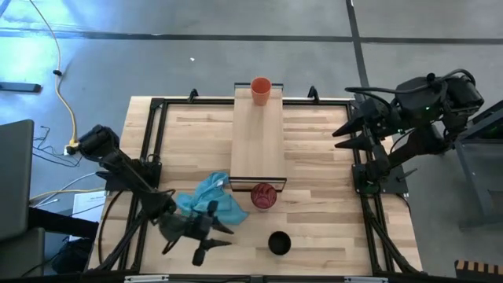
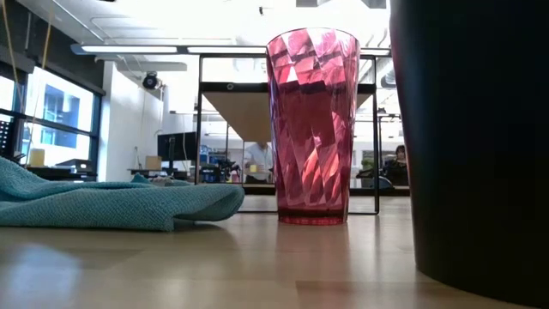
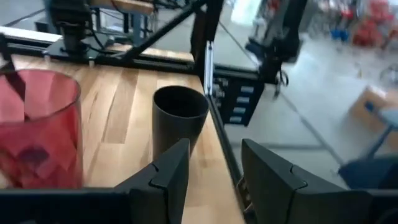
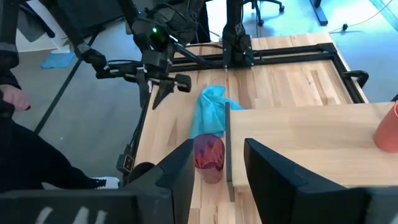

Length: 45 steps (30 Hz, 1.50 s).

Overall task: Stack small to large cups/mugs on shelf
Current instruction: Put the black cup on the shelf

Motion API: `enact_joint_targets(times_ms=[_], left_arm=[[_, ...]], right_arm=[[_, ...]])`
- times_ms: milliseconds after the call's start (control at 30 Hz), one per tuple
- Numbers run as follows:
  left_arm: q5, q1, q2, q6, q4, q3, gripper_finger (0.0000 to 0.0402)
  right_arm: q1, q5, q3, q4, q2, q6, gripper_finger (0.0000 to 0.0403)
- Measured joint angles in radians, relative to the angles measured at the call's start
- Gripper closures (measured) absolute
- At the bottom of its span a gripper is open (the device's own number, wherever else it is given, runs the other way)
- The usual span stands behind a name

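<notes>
The small orange-red cup [image 1: 260,90] [image 4: 388,127] stands upright on the far end of the pale shelf plank [image 1: 258,141] [image 4: 311,143]. On the table just off the shelf's near end, by its black frame, stands the see-through pinkish-red cup [image 1: 263,196] [image 2: 313,129] [image 3: 37,127] [image 4: 209,155]. The black cup [image 1: 279,243] [image 2: 476,137] [image 3: 179,118] stands upright by the near edge. My left gripper [image 1: 224,236] [image 3: 214,180] is open, raised over the table to the left of the black cup and pointing at it. My right gripper [image 1: 342,137] [image 4: 217,174] is open, raised over the table's right side.
A crumpled light blue cloth [image 1: 212,200] [image 2: 111,202] [image 4: 211,109] lies on the table between my left arm and the pinkish-red cup. A black metal frame [image 1: 161,106] runs round the tabletop. Bare wood shows right of the shelf.
</notes>
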Motion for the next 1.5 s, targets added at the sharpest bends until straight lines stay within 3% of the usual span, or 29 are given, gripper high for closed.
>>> enact_joint_targets(times_ms=[267, 600, 933, 1133, 1367, 1500], left_arm=[[0.237, 0.151, -0.004, 0.087, -0.131, 0.09, 0.0268], [0.421, 0.243, 0.005, 0.23, -0.325, 0.245, 0.0268], [0.542, 0.248, 0.153, 0.374, -0.623, 0.492, 0.0268], [0.555, 0.272, 0.236, 0.45, -0.705, 0.62, 0.0268], [0.562, 0.316, 0.251, 0.457, -0.678, 0.669, 0.0268], [0.562, 0.314, 0.252, 0.457, -0.673, 0.668, 0.0268]], right_arm=[[0.0, -0.001, 0.0, 0.028, -0.036, 0.026, 0.0272], [0.023, 0.004, 0.0, 0.072, -0.106, 0.007, 0.0272], [0.025, 0.157, 0.0, 0.07, -0.165, -0.098, 0.0272], [0.025, 0.207, -0.006, -0.08, -0.167, 0.053, 0.0272], [0.025, 0.143, -0.276, -0.038, -0.249, 0.137, 0.0272], [0.03, 0.137, -0.526, 0.129, -0.329, 0.112, 0.0272]])
